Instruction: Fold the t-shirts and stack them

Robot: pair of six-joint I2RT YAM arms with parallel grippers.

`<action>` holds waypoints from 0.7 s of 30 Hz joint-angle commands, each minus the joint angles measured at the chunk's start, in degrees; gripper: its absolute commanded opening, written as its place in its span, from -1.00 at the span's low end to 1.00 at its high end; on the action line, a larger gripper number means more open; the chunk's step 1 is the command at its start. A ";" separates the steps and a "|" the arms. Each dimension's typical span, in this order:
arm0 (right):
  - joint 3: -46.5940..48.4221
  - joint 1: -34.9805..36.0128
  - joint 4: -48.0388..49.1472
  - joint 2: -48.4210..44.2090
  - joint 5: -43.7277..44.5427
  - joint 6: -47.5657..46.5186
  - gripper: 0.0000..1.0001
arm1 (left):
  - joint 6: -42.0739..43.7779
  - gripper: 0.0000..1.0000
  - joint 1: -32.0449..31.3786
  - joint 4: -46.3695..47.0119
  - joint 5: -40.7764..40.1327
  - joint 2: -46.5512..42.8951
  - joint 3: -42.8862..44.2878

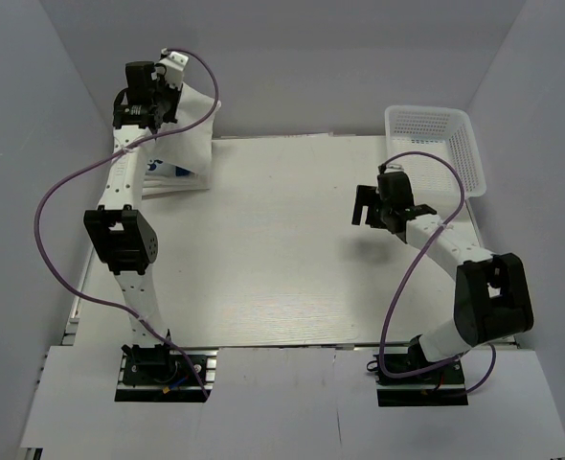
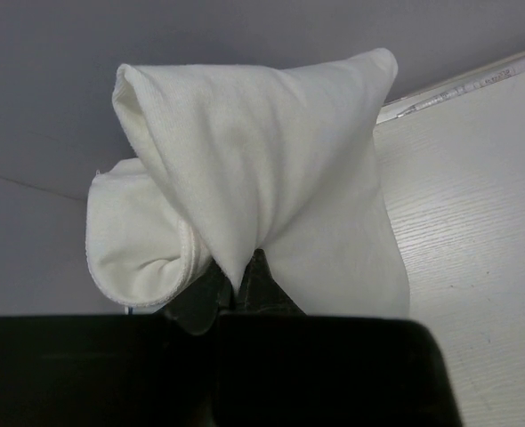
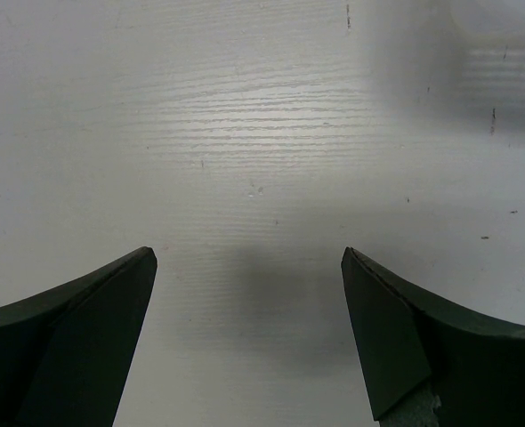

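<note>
Clamping white t-shirt, left gripper hangs high; right gripper gapes; basket overhead only.

Your top camera looks down from high behind the near edge over the whole table. Your left wrist camera sits tight against a white shirt, probably facing the far wall. Your right wrist camera looks close down on the table, which all three views share.
</note>
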 commanded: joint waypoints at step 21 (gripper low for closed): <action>3.55 -0.03 -0.39 3.43 -4.52 0.62 0.81 | 5.77 -1.00 4.36 8.10 1.18 0.93 1.72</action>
